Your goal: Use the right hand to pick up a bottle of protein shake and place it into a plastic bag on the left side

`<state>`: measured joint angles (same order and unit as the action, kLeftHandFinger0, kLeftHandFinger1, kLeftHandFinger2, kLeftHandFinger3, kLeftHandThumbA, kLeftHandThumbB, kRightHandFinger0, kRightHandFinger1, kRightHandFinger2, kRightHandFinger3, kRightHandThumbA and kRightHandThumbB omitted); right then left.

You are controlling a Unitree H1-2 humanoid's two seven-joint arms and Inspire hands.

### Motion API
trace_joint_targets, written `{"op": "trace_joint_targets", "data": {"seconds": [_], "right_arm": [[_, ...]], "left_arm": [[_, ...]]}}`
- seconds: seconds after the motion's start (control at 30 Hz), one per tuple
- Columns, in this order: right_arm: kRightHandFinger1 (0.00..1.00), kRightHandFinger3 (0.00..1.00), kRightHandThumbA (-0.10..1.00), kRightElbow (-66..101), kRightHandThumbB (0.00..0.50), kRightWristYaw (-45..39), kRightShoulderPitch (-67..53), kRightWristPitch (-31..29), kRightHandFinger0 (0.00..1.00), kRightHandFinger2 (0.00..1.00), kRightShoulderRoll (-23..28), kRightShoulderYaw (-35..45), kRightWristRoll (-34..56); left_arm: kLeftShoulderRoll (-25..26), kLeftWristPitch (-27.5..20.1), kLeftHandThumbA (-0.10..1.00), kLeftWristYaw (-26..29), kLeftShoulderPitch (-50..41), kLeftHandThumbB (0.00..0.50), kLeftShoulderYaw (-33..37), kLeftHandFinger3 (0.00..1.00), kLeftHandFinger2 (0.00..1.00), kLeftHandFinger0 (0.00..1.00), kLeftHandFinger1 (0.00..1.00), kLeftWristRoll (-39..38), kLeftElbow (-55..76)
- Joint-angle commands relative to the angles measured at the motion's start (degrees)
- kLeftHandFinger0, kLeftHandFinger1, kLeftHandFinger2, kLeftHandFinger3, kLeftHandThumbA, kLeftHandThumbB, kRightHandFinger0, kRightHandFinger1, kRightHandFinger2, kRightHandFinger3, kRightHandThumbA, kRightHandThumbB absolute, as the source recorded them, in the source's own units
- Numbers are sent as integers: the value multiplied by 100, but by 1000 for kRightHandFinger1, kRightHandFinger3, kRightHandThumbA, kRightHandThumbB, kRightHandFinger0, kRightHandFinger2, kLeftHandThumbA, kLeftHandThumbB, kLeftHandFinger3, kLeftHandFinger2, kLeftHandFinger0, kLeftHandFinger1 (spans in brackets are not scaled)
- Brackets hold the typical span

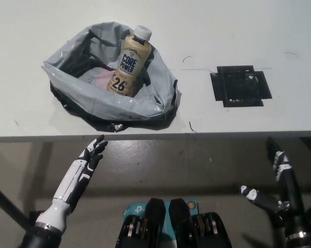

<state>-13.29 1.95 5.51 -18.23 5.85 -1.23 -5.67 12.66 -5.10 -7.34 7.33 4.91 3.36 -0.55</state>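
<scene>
A cream protein shake bottle (128, 62) with a white cap and "Core Power" label lies tilted inside the grey plastic bag (88, 98) on the left part of the white table (238, 31). Its cap leans on the bag's far rim. My black right hand (278, 188) hangs below the table's front edge at the lower right, open, fingers spread, holding nothing. My white left hand (89, 161) rests below the table edge at the lower left, open, fingers stretched toward the bag.
A black square marking (240, 85) lies on the table to the right of the bag. The table's front edge (197, 135) runs across the picture above both hands. Grey floor shows below.
</scene>
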Motion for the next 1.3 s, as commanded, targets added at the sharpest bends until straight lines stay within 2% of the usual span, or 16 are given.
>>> {"op": "trace_joint_targets", "data": {"seconds": [0.0,0.2,0.27,0.33,0.5,0.6,0.73,0.77,1.17,1.27], "right_arm": [[1000,1000,903,-208,225,152,174,-870,1000,1000,177,-177,-409],[1000,1000,885,-263,222,274,176,-870,1000,1000,256,-394,-607],[1000,1000,873,-267,213,282,187,-870,1000,1000,276,-435,-608],[1000,1000,849,-313,192,265,197,-870,1000,1000,283,-461,-551],[1000,1000,894,-268,232,373,170,-870,1000,1000,281,-469,-675],[1000,1000,895,-281,231,361,195,-870,1000,1000,295,-477,-667],[1000,1000,896,-296,242,387,203,-870,1000,1000,316,-492,-716],[1000,1000,897,-290,241,394,197,-870,1000,1000,318,-498,-727],[1000,1000,824,-181,201,400,174,-870,1000,1000,374,-566,-793],[1000,1000,805,-207,206,405,205,-870,1000,1000,388,-590,-785]], "left_arm": [[103,-178,1000,-113,165,177,-104,1000,1000,1000,1000,-130,194],[95,-97,1000,-87,103,167,-131,1000,1000,1000,1000,-128,224],[95,-106,1000,-77,94,169,-149,1000,1000,1000,1000,-135,196],[84,-199,1000,-73,87,149,-171,1000,1000,1000,1000,-169,142],[73,-263,1000,-70,60,148,-173,1000,1000,1000,1000,-124,95],[56,-235,1000,-80,56,131,-191,1000,1000,1000,1000,-158,97],[43,-168,1000,-75,44,151,-188,1000,1000,1000,1000,-144,100],[43,-197,1000,-77,39,161,-191,1000,1000,1000,1000,-151,81],[12,-205,1000,-20,-43,128,-182,1000,1000,1000,1000,-59,130],[19,-265,1000,-2,-41,125,-189,1000,1000,1000,1000,-34,89]]}}
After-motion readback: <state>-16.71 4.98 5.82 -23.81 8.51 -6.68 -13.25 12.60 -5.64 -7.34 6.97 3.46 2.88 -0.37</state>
